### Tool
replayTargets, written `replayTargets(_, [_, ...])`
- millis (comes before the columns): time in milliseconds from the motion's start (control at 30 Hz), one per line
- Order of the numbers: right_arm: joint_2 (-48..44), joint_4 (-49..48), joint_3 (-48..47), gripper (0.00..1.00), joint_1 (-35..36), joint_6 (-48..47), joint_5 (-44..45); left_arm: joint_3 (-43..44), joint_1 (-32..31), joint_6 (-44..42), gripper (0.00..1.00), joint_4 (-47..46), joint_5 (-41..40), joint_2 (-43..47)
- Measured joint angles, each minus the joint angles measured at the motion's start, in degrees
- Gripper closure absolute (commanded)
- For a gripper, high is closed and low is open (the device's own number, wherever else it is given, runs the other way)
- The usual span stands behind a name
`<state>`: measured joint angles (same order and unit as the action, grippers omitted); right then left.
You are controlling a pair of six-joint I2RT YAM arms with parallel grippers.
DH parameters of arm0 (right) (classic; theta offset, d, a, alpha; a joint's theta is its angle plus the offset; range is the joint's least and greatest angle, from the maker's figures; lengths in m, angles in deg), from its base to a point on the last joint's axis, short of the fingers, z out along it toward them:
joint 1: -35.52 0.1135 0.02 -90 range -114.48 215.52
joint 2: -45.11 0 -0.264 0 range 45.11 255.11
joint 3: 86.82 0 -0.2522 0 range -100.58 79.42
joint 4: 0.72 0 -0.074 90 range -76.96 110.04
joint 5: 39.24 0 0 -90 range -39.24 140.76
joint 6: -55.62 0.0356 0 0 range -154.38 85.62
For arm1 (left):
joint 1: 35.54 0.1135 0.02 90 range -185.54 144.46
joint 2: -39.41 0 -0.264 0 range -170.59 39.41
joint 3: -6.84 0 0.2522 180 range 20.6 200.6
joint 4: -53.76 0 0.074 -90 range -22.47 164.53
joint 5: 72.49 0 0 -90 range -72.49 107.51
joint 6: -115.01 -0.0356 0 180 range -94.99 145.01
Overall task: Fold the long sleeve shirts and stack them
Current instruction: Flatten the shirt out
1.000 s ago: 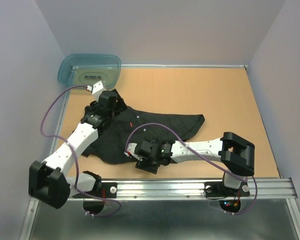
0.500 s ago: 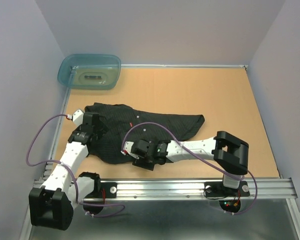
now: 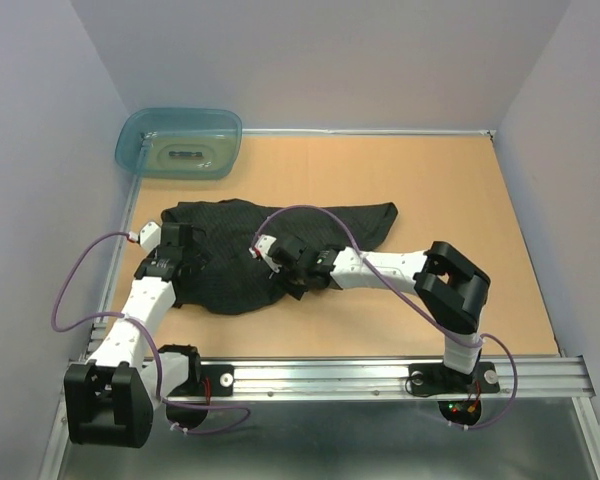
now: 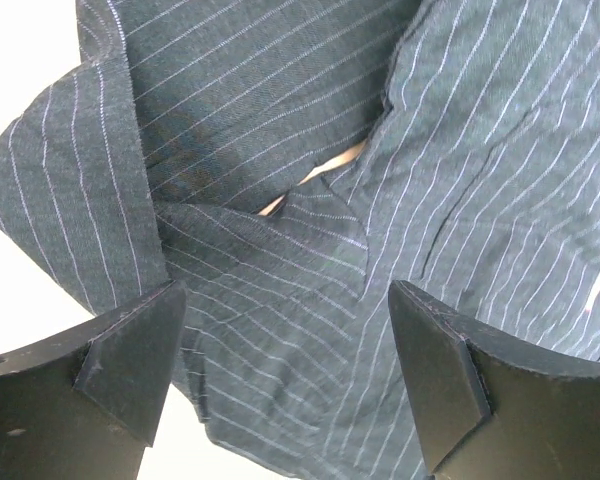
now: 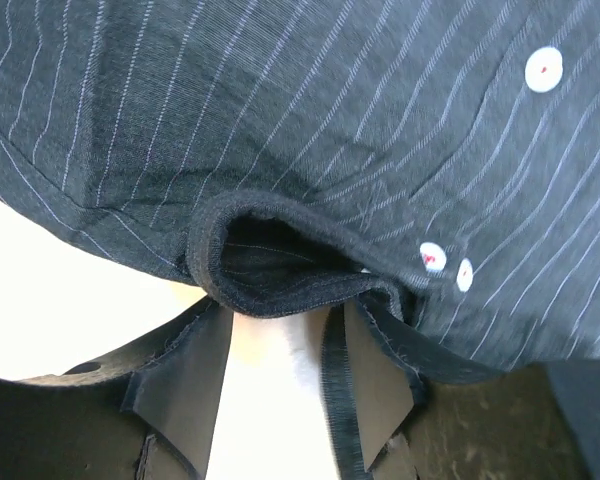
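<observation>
Sideways, the right arm [image 3: 390,268] stretches onto the shirt [image 3: 225,285] (left fingers [image 4: 130,360] spread wide).

Soft, even overhead light fills the top view. The table [image 3: 460,190] reads warm orange, with only faint shadows beneath the arms. In both wrist views the bare table at the left edge is blown out to near white, while the dark shirt [image 4: 280,120] keeps crisp pinstripes. Its folds hold deep shadow.

The shirt [image 3: 230,275] is matt woven cloth. The tub [image 3: 180,135] is glossy translucent plastic, and the tabletop [image 3: 450,190] looks like smooth matt wood.
</observation>
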<state>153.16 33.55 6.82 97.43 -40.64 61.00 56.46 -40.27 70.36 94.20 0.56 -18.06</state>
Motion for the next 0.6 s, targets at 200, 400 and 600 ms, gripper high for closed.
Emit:
replayTargets(200, [-0.02,-0.39,-0.09,0.46,-2.40,1.57,-0.57,-0.74,-0.02,2.45,0.07,0.55,1.09,0.02])
replayTargets(400, [-3.30,-0.09,0.17,0.44,-2.34,1.20,-3.28,-0.26,-0.02,4.52,0.07,4.00,1.79,0.94])
replayTargets(600, [-12.37,-0.72,0.44,0.36,-2.34,-0.68,-5.62,5.22,-0.02,8.28,0.07,12.37,0.94,3.02])
